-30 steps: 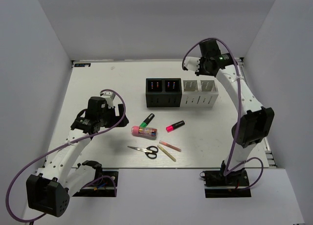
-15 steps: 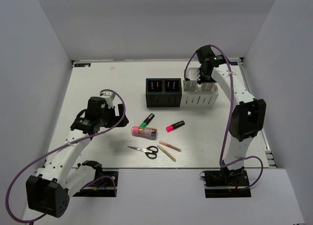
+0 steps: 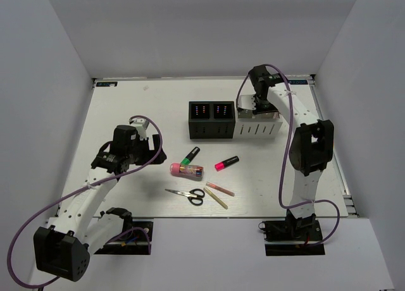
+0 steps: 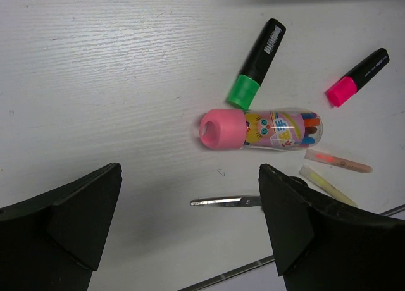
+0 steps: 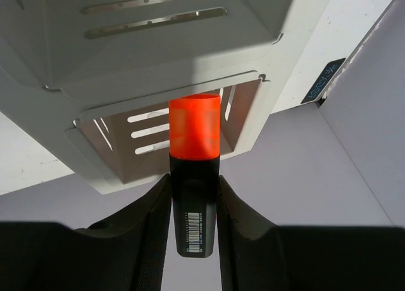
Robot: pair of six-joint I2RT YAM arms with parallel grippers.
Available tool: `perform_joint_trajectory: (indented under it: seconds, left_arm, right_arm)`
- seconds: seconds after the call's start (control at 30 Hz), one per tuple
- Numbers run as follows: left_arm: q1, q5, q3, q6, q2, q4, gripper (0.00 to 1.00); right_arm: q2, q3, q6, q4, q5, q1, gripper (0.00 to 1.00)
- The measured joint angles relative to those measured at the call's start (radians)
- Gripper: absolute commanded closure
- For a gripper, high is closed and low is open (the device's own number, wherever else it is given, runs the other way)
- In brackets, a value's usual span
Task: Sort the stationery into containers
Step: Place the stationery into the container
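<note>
right arm [image 3: 308, 147] — swung in from the table's [image 3: 133, 104] far right corner | right gripper [image 5: 194, 199] with orange-capped marker [image 5: 194, 130] — now lowered over white bins [image 3: 264, 130]

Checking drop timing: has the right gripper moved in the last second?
Yes. In the top view the right gripper, shut on the orange-capped marker, has come nearer, from behind the white bins to over their rear edge.

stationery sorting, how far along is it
Done: no item shows inside any bin. In hand: the right gripper holds the orange-capped marker at the mouth of a white bin. Still to do: green marker, pink marker, pink tube, scissors and two sticks lie on the table; the left gripper is open above them.
</note>
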Motion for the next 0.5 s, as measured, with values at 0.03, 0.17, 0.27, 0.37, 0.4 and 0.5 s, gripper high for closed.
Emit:
perform_joint_trajectory:
  seconds: [0.03, 0.17, 0.27, 0.37, 0.4, 0.5]
  left_arm:
    - [0.000, 0.000, 0.000, 0.000, 0.000, 0.000, 0.00]
    - [0.000, 0.000, 0.000, 0.000, 0.000, 0.000, 0.00]
    - [0.000, 0.000, 0.000, 0.000, 0.000, 0.000, 0.00]
    - [0.000, 0.000, 0.000, 0.000, 0.000, 0.000, 0.00]
    - [0.000, 0.000, 0.000, 0.000, 0.000, 0.000, 0.00]
    - [0.000, 0.001, 0.000, 0.000, 0.000, 0.000, 0.00]
  right_arm:
    - [0.000, 0.001, 0.000, 0.000, -0.002, 0.000, 0.60]
    - [0.000, 0.002, -0.002, 0.000, -0.019, 0.000, 0.36]
    - [0.000, 0.006, -0.003, 0.000, -0.027, 0.000, 0.36]
    - [0.000, 0.020, -0.002, -0.002, -0.032, 0.000, 0.42]
    - [0.000, 0.027, -0.001, -0.003, -0.034, 0.000, 0.44]
    - [-0.002, 0.060, 0.010, -0.009, -0.042, 0.000, 0.86]
